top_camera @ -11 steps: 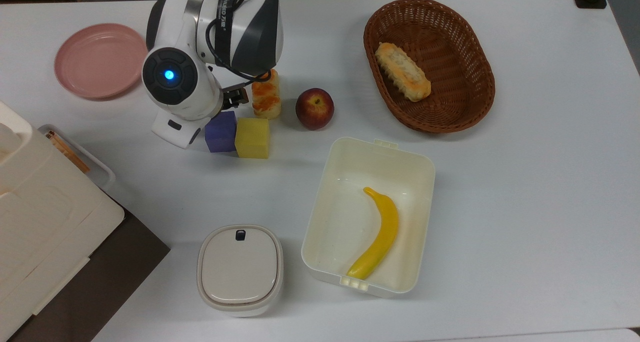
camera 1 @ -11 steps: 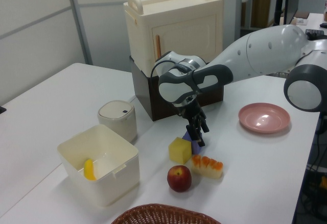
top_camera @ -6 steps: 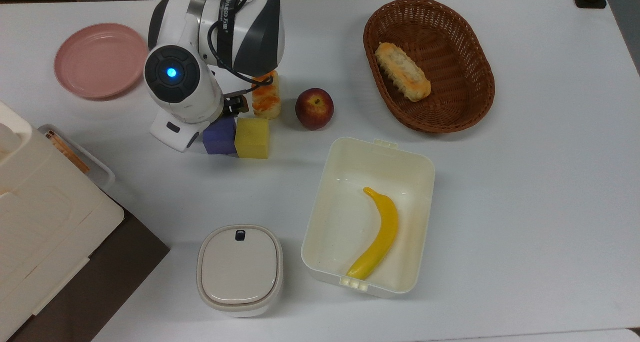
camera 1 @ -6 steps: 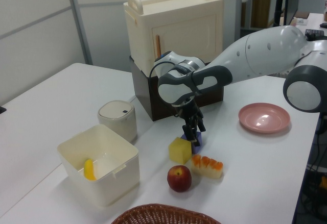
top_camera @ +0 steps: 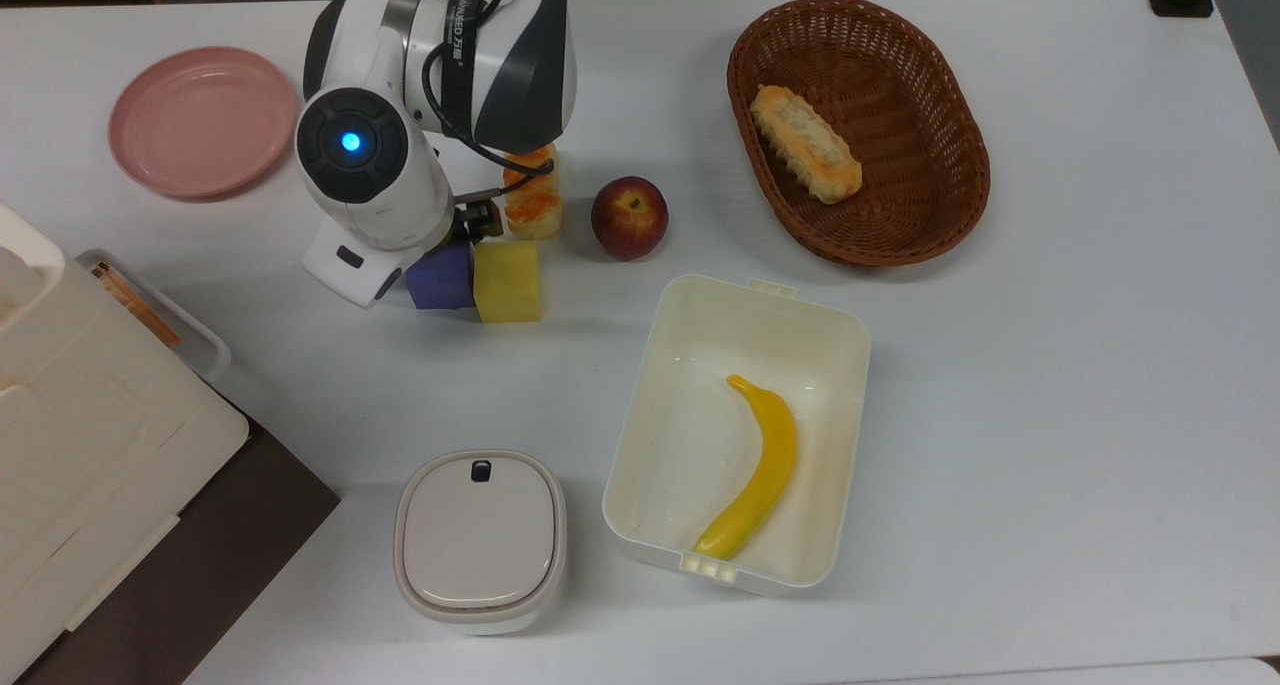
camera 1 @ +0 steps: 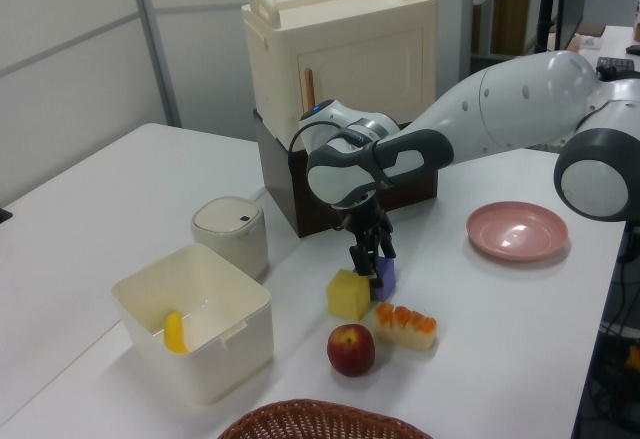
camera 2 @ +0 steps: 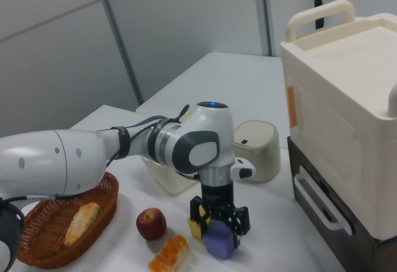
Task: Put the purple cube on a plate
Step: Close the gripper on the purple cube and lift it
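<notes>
From the top view I see the arm's head hanging over the purple cube (top_camera: 441, 277), which touches the yellow cube (top_camera: 507, 280) on the top view's right. The gripper (top_camera: 470, 227) seems to sit at the cube's far edge, mostly hidden. The pink plate (top_camera: 200, 122) lies well apart, bare.

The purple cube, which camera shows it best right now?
The right view: the purple cube faces the camera, low between the hand's fingers. In the top view the arm covers a corner of the cube, beside the yellow cube. In the left view just part of it shows behind the hand.
</notes>
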Robot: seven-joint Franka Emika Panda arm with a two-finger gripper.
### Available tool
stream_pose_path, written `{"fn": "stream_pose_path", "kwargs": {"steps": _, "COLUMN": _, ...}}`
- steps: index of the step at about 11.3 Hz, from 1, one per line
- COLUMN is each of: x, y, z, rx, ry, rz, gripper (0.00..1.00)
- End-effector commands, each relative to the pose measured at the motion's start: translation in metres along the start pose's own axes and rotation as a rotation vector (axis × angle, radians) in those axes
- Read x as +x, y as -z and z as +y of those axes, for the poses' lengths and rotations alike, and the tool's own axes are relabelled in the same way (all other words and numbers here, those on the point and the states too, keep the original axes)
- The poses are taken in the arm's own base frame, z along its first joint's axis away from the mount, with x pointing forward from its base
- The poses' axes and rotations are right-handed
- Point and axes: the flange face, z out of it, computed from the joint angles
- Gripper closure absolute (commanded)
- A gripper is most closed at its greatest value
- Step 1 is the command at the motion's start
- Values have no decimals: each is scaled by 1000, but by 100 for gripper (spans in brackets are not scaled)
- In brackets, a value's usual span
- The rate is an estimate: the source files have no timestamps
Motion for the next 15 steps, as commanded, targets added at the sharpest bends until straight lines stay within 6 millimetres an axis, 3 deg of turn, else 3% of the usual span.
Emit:
{"fn": "stream_pose_path", "kwargs": {"steps": 1, "x": 4, "y": 5, "z": -3, "rx": -2, "ry": -51, "rz": 55, "gripper": 20}}
{"fn": "stream_pose_path", "kwargs": {"steps": 2, "x": 4, "y": 7, "z": -2, "rx": -3, "ry": -51, "rz": 58, "gripper": 36}}
{"fn": "stream_pose_path", "kwargs": {"steps": 3, "x": 4, "y": 8, "z": -1, "rx": -4, "ry": -56, "rz": 60, "gripper": 60}}
{"fn": "stream_pose_path", "kwargs": {"steps": 4, "x": 3, "y": 12, "z": -2, "rx": -3, "ry": -55, "rz": 61, "gripper": 77}}
{"fn": "stream_pose_path", "kwargs": {"steps": 5, "x": -1, "y": 18, "z": 0, "rx": -5, "ry": -60, "rz": 65, "gripper": 86}}
{"fn": "stream_pose_path", "kwargs": {"steps": 8, "x": -30, "y": 57, "z": 22, "rx": -7, "ry": -96, "rz": 81, "gripper": 88}}
{"fn": "stream_pose_path", "kwargs": {"steps": 11, "x": -76, "y": 81, "z": 68, "rx": 27, "ry": -123, "rz": 53, "gripper": 87}}
{"fn": "stream_pose_path", "kwargs": {"steps": 15, "x": -120, "y": 64, "z": 138, "rx": 50, "ry": -206, "rz": 19, "gripper": 85}}
